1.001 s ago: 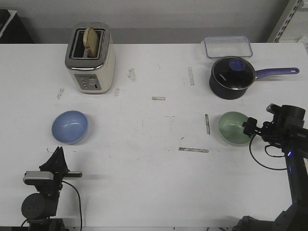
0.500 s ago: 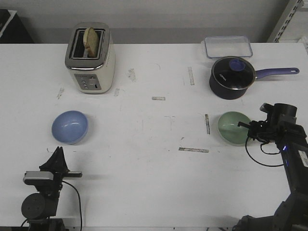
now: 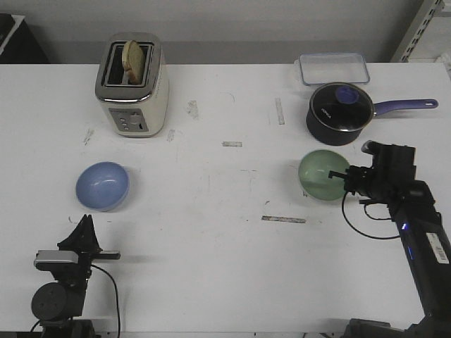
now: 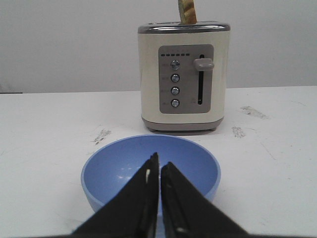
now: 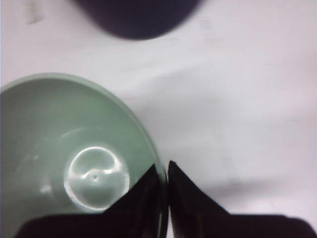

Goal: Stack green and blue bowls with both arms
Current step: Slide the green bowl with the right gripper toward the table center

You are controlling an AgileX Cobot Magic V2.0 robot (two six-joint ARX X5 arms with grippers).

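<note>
The green bowl [image 3: 322, 174] is held off the table at centre right, in front of the saucepan. My right gripper [image 3: 345, 177] is shut on its right rim, one finger inside and one outside. The wrist view shows the bowl's rim [image 5: 99, 148] between the fingers of the right gripper [image 5: 164, 168]. The blue bowl [image 3: 103, 186] sits on the table at the left. My left gripper [image 3: 85, 224] rests just in front of it, shut and empty. In the left wrist view the left gripper [image 4: 159, 163] points at the blue bowl [image 4: 114, 168].
A cream toaster [image 3: 132, 85] with a bread slice stands at the back left, behind the blue bowl. A dark blue saucepan [image 3: 340, 113] with a long handle sits at the back right, with a clear lidded container [image 3: 334, 68] behind it. Tape marks dot the white table [image 3: 225, 211].
My right gripper has lifted the green bowl and carried it left and a little away from me, toward the table's middle. The left arm and blue bowl have not moved.
</note>
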